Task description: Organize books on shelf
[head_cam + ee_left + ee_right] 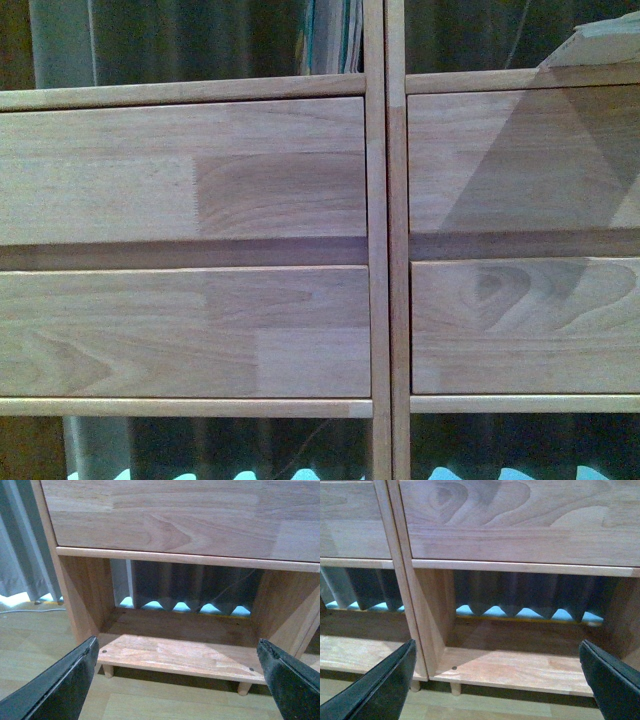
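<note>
I see L end effector (177,641) and R end effector (497,642) both spread wide, facing bottom boxes of the shelf (180,170). Books (335,35) stand in its upper left box, by the middle post (385,150).

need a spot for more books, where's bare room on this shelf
Bare room: the bottom left compartment, between its side walls under a drawer front, and the bottom right compartment. Tighter up top: books against the centre post, a pale boxlike thing at right.
</note>
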